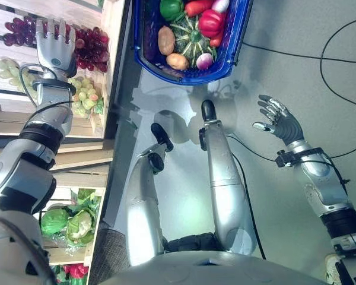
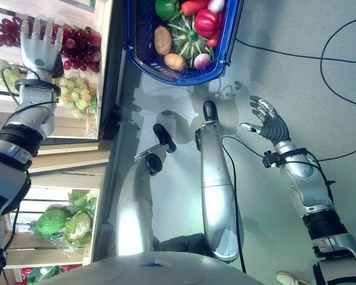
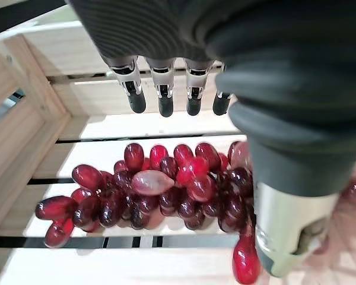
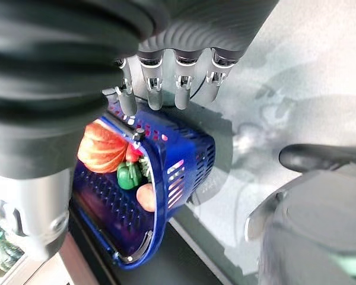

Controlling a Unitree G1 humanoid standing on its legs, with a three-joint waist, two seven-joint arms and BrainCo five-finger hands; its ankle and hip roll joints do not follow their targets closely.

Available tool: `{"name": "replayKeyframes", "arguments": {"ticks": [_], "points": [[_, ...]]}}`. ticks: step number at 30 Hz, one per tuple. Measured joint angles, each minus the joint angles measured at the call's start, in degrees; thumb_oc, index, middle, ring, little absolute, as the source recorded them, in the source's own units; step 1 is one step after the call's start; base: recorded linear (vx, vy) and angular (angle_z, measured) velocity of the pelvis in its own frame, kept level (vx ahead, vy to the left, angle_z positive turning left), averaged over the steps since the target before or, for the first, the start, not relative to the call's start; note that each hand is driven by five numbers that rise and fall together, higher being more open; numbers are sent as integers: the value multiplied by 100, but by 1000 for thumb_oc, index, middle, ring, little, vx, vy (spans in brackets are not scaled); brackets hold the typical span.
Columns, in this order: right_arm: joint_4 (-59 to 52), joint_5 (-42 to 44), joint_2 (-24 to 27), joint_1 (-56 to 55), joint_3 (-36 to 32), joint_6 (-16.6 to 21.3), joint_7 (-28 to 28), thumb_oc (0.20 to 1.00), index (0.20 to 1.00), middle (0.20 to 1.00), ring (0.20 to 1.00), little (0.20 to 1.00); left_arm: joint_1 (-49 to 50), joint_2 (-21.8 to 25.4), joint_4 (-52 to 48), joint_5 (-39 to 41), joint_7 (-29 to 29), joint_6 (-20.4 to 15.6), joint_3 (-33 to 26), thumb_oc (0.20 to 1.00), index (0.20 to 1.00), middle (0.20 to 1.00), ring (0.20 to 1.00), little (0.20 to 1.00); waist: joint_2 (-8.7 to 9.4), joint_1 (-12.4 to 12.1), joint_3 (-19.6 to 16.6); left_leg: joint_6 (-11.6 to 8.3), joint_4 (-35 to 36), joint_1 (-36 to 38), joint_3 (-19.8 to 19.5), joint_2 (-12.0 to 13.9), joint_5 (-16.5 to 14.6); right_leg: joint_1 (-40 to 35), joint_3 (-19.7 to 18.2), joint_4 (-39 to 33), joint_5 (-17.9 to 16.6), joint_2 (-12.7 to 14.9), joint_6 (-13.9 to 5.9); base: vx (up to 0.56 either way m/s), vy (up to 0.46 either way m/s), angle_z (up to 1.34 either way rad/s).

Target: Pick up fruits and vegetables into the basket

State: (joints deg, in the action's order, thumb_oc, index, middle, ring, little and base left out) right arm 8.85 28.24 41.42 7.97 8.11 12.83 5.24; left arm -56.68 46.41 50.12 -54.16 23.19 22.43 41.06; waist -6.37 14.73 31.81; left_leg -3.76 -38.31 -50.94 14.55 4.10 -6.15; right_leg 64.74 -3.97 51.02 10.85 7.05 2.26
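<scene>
Several pieces of produce fill the blue plastic basket (image 1: 234, 41), whose far end is cut off by the top edge of the head views: a green pepper (image 1: 171, 8), a red pepper (image 1: 210, 22), a dark green striped squash (image 1: 190, 37), a brown potato (image 1: 166, 40) and a small pink-and-white radish (image 1: 204, 60) can be made out. The basket is raised well above the grey floor (image 1: 296, 35), just beside the pale wooden slatted crate shelf (image 1: 110, 35). On that shelf lies a bunch of dark red grapes (image 3: 166, 190), with a bunch of pale green grapes (image 1: 83, 95) next to it and green cabbages (image 1: 68, 222) on a lower level. The left hand (image 1: 53, 47) hovers directly over the red grapes with straight, spread fingers, holding nothing. The right hand (image 1: 279, 122) hangs over the floor, well apart from the basket, fingers relaxed and empty.
</scene>
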Motion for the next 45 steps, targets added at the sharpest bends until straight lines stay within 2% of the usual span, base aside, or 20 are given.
{"name": "replayKeyframes", "arguments": {"ticks": [9, 26, 30, 38, 45], "points": [[-23, 205, 1, 240, -3, -6, -26, 1000, 1000, 1000, 1000, 1000, -231, -67, 299, 2, -126, 105, 196, 1000, 1000, 1000, 1000, 1000, 1, 99, 0, 49, -552, -537, 25, 79, -251, 519, -164, 304, 1, -87, -26, 24, 33, -7], [0, 204, 9, 593, 47, 72, -232, 1000, 1000, 1000, 1000, 1000, -748, -121, 614, 101, 0, 129, 425, 1000, 1000, 1000, 1000, 1000, 2, 182, -1, -9, -550, -788, 77, 76, -298, 879, -306, 371, 1, -183, -22, 3, 12, -3], [8, 201, 10, 624, 69, 104, -234, 1000, 1000, 1000, 1000, 1000, -783, -171, 743, 405, 48, 130, 424, 1000, 1000, 1000, 1000, 1000, 3, 211, -1, -7, -547, -795, 96, 72, -297, 901, -331, 373, 2, -183, -24, -2, 41, -1], [33, 190, 35, 647, 69, 106, -256, 1000, 1000, 1000, 1000, 1000, -1063, -228, 905, 1512, 7, 242, 419, 1000, 1000, 1000, 1000, 1000, 3, 232, -1, -17, -545, -956, 88, 76, -290, 1070, -329, 390, 0, -194, -22, 0, 0, 0], [60, 208, 140, 804, 102, 108, -266, 1000, 1000, 1000, 1000, 1000, -1201, -290, 1146, 1621, -82, 277, 416, 1000, 1000, 1000, 1000, 1000, 5, 264, -2, -16, -553, -1000, 81, 82, -291, 1100, -321, 385, 1, -190, -23, -3, 16, 0]]}}
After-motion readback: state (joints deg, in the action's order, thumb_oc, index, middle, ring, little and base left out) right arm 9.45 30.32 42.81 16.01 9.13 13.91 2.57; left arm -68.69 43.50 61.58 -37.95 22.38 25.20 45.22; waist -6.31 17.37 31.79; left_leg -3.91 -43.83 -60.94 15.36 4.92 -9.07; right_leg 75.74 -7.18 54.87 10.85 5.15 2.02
